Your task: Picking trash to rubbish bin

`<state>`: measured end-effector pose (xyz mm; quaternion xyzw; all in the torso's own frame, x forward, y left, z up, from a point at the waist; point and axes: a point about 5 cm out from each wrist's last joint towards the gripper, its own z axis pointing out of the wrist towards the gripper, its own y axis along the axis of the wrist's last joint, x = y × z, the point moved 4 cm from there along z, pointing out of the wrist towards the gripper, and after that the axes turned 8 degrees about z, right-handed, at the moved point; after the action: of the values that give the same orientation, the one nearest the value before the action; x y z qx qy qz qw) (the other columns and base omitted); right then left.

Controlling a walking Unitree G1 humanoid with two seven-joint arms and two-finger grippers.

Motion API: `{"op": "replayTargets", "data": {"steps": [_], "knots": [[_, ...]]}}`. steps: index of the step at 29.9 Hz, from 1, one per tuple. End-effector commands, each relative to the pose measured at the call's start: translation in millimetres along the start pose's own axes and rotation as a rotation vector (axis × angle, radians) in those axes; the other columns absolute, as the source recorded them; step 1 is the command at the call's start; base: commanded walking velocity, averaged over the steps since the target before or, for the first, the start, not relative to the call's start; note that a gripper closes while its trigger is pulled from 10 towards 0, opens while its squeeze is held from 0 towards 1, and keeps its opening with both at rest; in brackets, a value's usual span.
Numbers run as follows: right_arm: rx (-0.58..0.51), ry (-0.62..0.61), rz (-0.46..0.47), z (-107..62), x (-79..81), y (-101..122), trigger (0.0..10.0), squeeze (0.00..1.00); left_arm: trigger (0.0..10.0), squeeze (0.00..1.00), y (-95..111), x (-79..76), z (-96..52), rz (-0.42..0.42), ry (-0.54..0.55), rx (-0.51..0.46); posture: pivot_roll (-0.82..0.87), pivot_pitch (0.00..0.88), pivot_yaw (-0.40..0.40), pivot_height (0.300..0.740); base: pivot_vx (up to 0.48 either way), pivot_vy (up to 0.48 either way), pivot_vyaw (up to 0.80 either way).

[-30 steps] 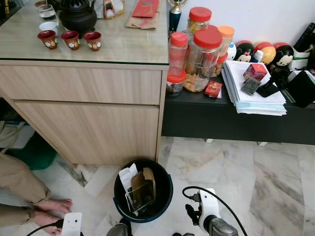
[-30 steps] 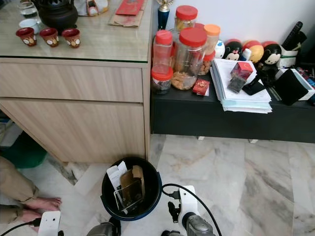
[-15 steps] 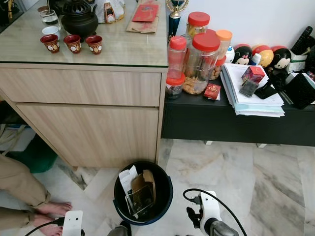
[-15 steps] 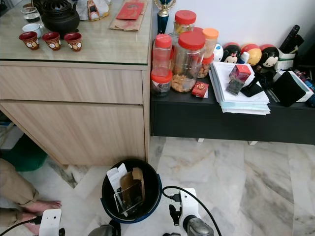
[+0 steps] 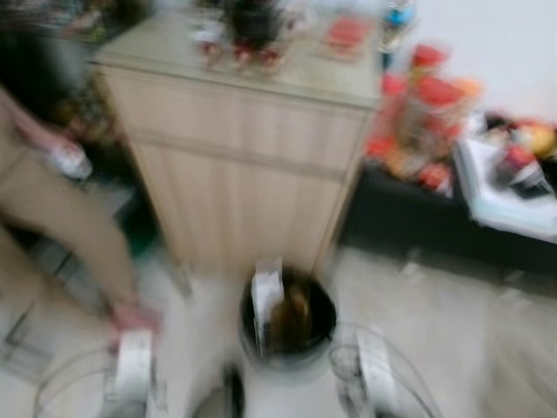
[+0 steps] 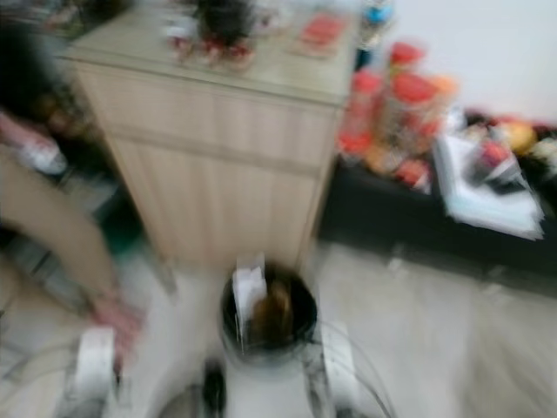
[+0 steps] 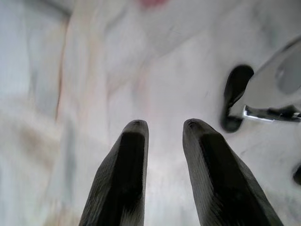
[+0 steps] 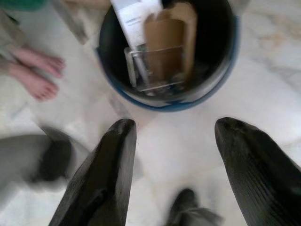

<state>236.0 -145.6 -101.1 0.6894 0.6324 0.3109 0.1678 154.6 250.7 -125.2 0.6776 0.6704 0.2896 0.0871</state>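
Rubbish bin [image 8: 164, 70] holds cardboard [image 8: 167, 42]; my right gripper [image 8: 176, 160] hangs empty, jaws spread, left gripper [image 7: 162, 155] slightly parted.

Upright dark bin [image 8: 167, 92], trash inside

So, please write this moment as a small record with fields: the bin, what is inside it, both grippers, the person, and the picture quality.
bin: dark round rubbish bin on the pale marble floor, in front of a wooden cabinet
contents: white paper, brown cardboard, a clear plastic piece
left gripper: open, empty, over the floor
right gripper: open, empty, near the bin
person: bare feet beside the bin
picture quality: eye views heavily blurred
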Motion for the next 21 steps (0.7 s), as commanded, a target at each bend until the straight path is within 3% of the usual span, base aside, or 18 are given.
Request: {"op": "replayTargets", "data": {"steps": [1, 21], "knots": [[0.041, -0.009, 0.022, -2.1, -2.2, -13.3, 10.0, 0.0, 10.0, 0.0, 39.1, 1.2, 5.1, -0.006, 0.007, -0.108, 0.12, 0.144, -0.04, 0.74, 0.0, 0.0, 0.0], [0.027, -0.004, 0.036, -1.5, -0.5, -10.7, 10.0, 0.0, 10.0, 0.0, 39.3, 0.6, 5.2, 0.006, 0.009, -0.107, 0.12, 0.159, -0.042, 0.74, 0.0, 0.0, 0.0]]}}
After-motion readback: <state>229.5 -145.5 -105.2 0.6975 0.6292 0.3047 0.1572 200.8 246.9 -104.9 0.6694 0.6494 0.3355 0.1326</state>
